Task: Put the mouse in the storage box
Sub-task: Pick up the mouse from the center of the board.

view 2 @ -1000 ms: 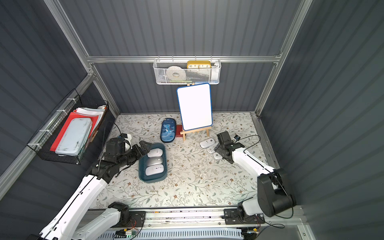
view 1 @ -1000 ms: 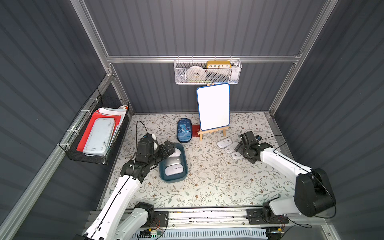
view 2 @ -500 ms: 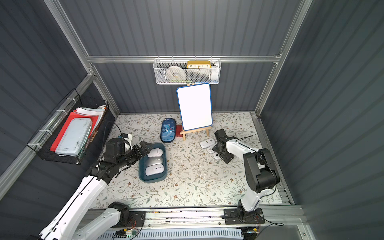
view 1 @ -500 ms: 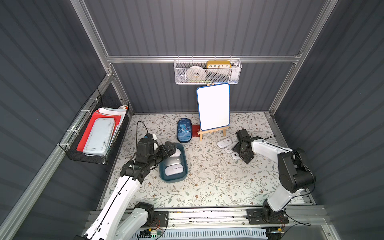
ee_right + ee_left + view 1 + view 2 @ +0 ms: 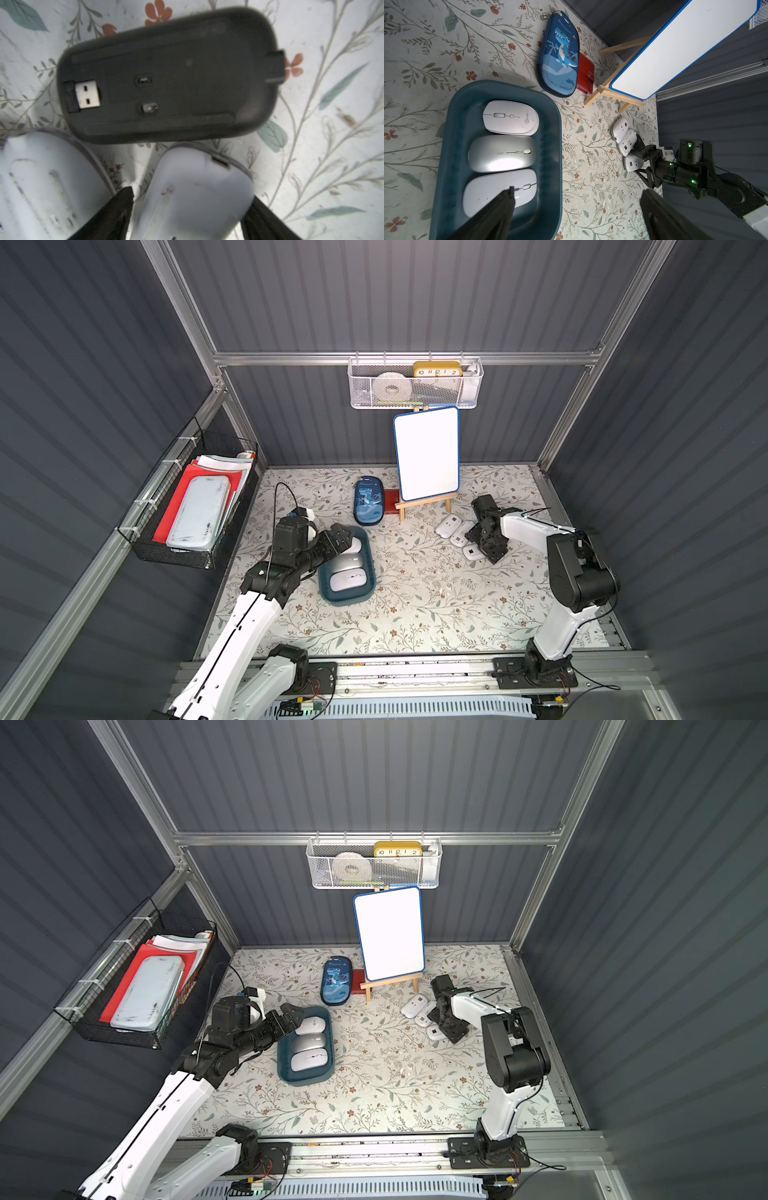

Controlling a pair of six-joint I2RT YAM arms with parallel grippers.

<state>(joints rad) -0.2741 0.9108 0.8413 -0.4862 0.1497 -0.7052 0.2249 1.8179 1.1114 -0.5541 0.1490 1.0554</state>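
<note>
Change: in the last second the right arm has folded in. The right gripper [image 5: 190, 199] has dropped low onto the mouse cluster at the right of the table [image 5: 415, 614], and its fingers have narrowed.
Right fingers: one on each side of a white mouse [image 5: 197, 176], close against its flanks. We cannot tell whether they are pinching it yet.
Mouse: on the table, right side. It lies just beside a second white mouse [image 5: 41, 182] and near an upturned black mouse [image 5: 166, 72], well apart from the box [image 5: 347, 601].
Left gripper [image 5: 577, 192]: has not moved. It hovers over the far end of the box with fingers spread wide, holding nothing.
Box: left of centre, with three stored mice [image 5: 502, 153] side by side, same as before.
Meaning: we read this as the grasp closing. Lift and carry leftward are not yet started.
Risk: the neighbours sit tight, so a closing finger could nudge one. Little bare floor is left in the box, and the left gripper hangs over its far end.
</note>
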